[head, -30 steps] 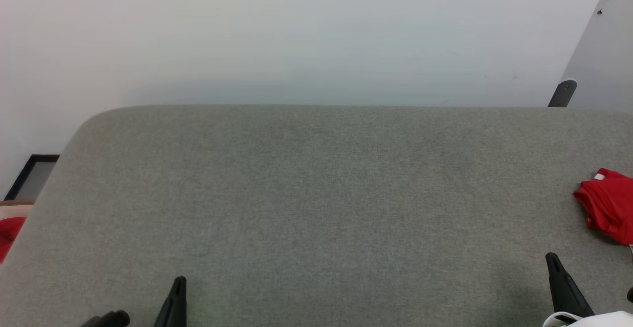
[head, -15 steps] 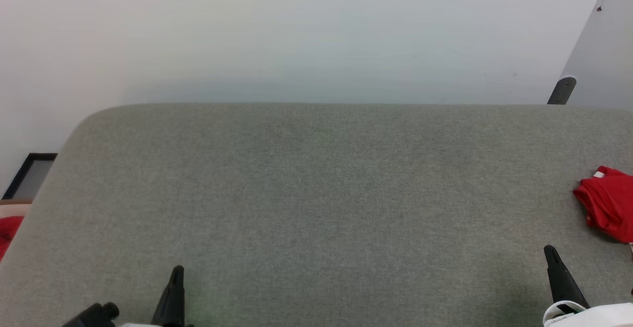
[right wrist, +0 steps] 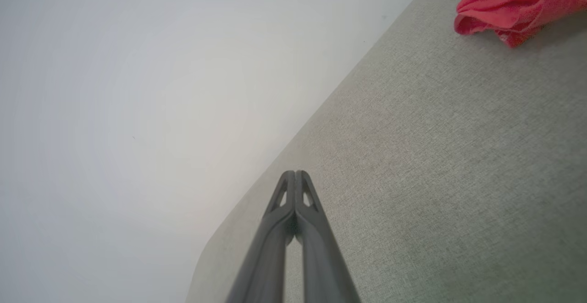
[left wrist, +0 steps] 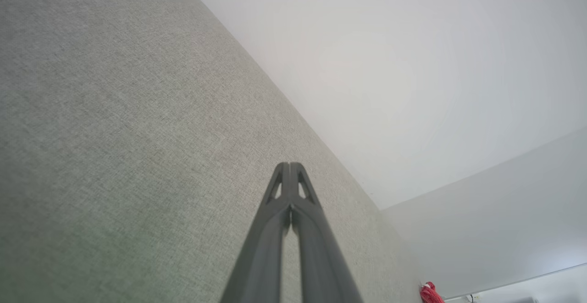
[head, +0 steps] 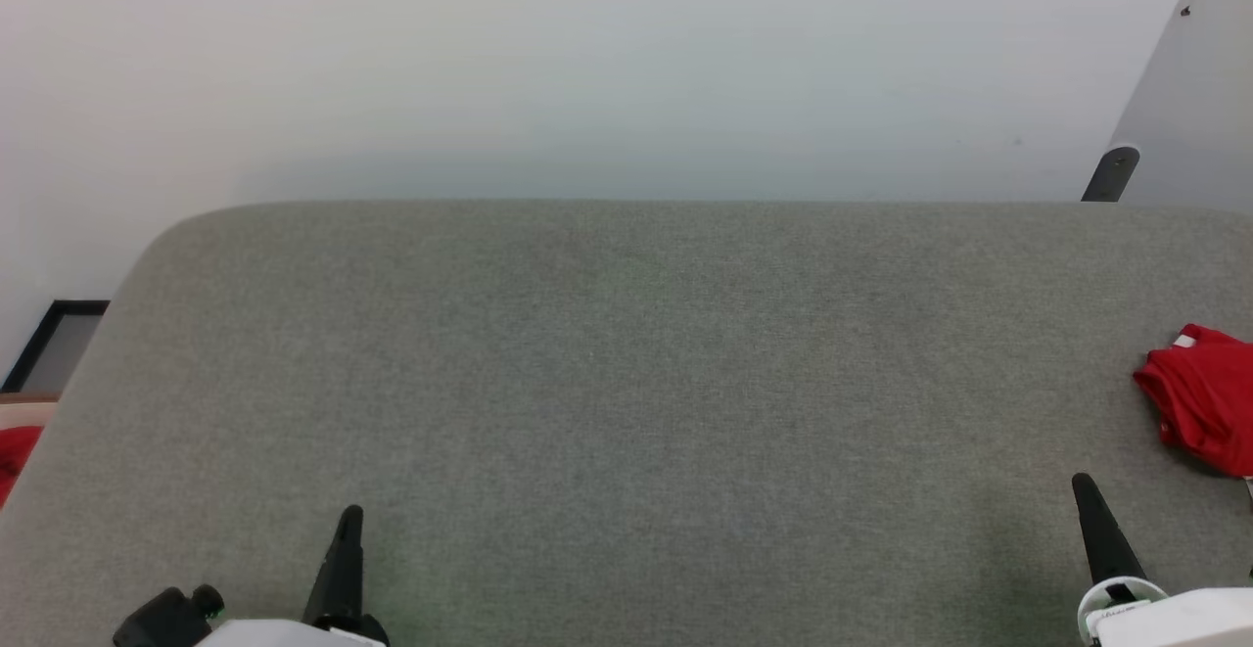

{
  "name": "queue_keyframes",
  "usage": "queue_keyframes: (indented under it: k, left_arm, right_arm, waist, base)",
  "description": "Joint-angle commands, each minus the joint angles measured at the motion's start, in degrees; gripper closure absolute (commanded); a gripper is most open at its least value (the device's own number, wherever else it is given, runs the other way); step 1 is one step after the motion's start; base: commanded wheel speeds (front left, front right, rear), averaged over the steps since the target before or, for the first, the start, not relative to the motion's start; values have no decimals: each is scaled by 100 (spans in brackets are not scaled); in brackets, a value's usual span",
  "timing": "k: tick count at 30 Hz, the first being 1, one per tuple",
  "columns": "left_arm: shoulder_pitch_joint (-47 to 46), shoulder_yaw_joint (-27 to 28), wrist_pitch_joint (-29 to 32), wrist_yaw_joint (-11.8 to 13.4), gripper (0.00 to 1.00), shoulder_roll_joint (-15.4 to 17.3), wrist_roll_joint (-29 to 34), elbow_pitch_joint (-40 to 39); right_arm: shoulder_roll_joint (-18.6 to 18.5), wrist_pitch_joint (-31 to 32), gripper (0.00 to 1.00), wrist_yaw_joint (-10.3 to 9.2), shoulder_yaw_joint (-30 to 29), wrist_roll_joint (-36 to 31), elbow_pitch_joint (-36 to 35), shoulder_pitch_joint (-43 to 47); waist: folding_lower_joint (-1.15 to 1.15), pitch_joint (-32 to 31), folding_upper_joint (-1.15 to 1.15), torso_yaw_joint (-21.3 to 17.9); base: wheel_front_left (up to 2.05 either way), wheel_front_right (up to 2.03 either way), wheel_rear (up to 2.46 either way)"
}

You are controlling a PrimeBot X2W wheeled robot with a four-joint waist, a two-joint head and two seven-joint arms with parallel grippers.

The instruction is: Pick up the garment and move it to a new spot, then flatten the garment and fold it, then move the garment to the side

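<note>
relation of record: the garment lies at the far right edge of the table, ahead of and to the right of my right claw. they are near but apart, with bare cloth between. my left claw is well apart from it, across the table's width, so the right arm is the nearer one.

the garment is a compact red bundle with a white tab showing. the picture edge cuts it, so i cannot tell its full extent or long axis. in the right wrist view it sits at the upper right, past the fingertips.

claw state: both claws are clenched, fingers pressed together and grasping nothing.

stage: a bundle at the side fits either a garment waiting to be lifted or one already set aside. the pictures do not settle which.

surface: grey woven cover, flat, with a rounded far-left corner. room: a plain white wall behind.
</note>
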Motion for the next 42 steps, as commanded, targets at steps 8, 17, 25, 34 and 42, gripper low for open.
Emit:
queue_keyframes:
  k: [8,17,25,34,42]
  left_arm:
    - [-217,89,157,-34,100,-32,-608,-35]
    - [-298,136,291,-39,100,-67,-1063,-19]
    - [-386,183,407,-42,100,-98,-1484,-3]
    - [-462,229,540,-47,100,-135,-1919,12]
    - [-524,265,647,-51,100,-166,-2281,26]
  right_arm:
    - [28,89,100,-1,-44,553,34,-248]
    - [64,159,100,-1,-64,961,98,-336]
    - [96,218,100,-1,-83,1340,166,-399]
    - [129,280,100,0,-99,1733,230,-485]
    - [155,334,100,0,-111,2064,285,-548]
  waist:
    - [0,24,0,-12]
    - [0,46,0,-23]
    - [0,68,0,-33]
    - [0,92,0,-45]
    - [0,114,0,-56]
  base:
    - [0,0,0]
    - [0,0,0]
    - [0,0,0]
    - [0,0,0]
    - [0,0,0]
